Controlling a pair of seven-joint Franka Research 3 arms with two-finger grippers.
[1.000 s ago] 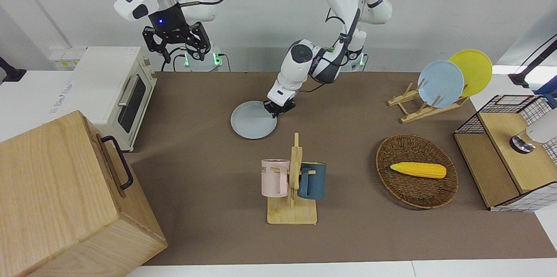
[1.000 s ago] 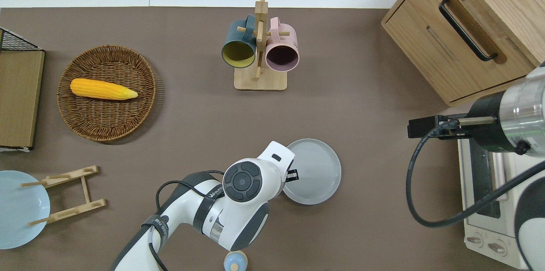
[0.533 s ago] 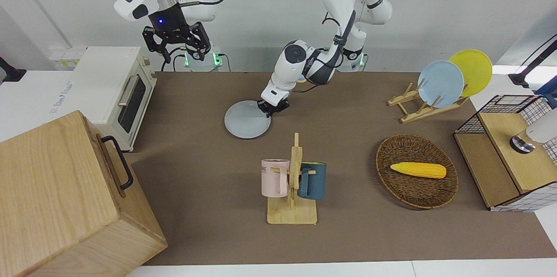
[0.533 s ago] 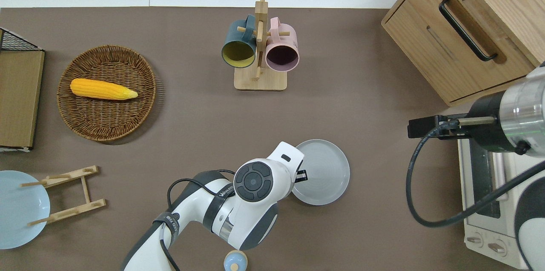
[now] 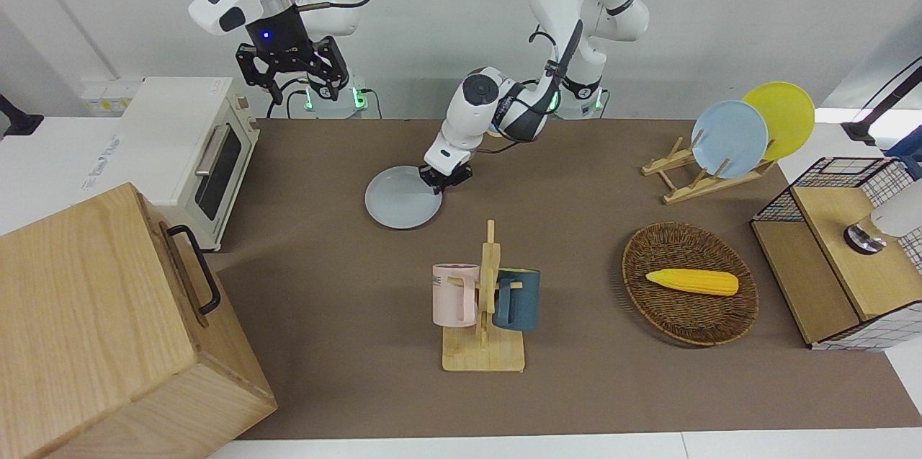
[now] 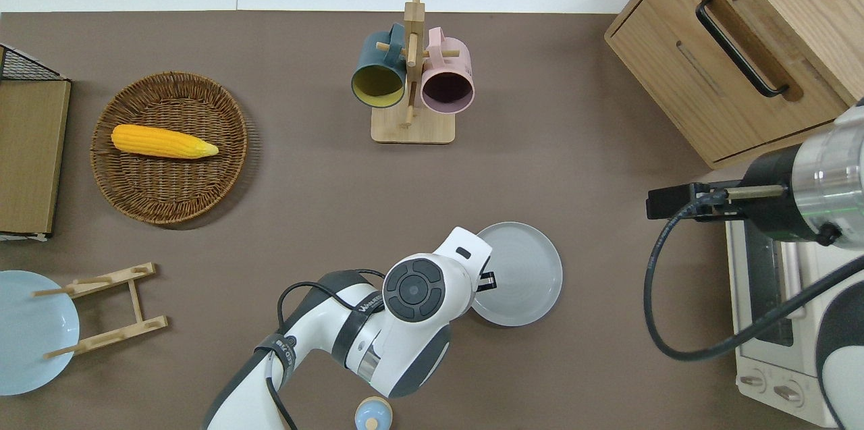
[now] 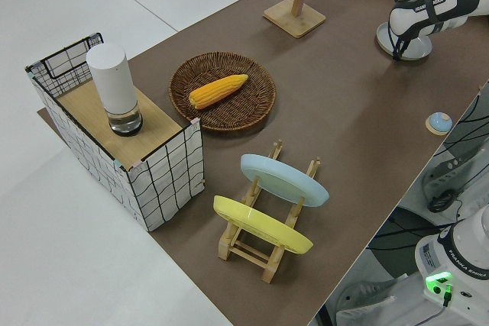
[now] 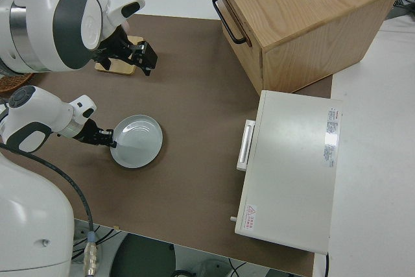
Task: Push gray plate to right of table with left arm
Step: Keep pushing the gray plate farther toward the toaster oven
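The gray plate point(image 5: 400, 199) point(image 6: 524, 274) point(image 8: 137, 141) lies flat on the brown table point(image 5: 324, 344), about midway along it and nearer to the robots than the mug rack point(image 5: 484, 300). My left gripper point(image 5: 444, 179) point(image 6: 487, 280) point(image 8: 106, 137) is down at table height, against the plate's rim on the side toward the left arm's end of the table. My right arm is parked, with its gripper point(image 5: 302, 88) open and empty.
A white toaster oven point(image 5: 194, 149) and a big wooden box point(image 5: 108, 329) stand at the right arm's end. A wicker basket with corn point(image 5: 690, 282), a dish rack with sky-blue and yellow plates point(image 5: 727, 138) and a wire crate point(image 5: 843, 250) stand toward the left arm's end.
My left gripper has slid toward the right arm's end of the table, and the gray plate has moved the same way with it. The right arm has not moved.
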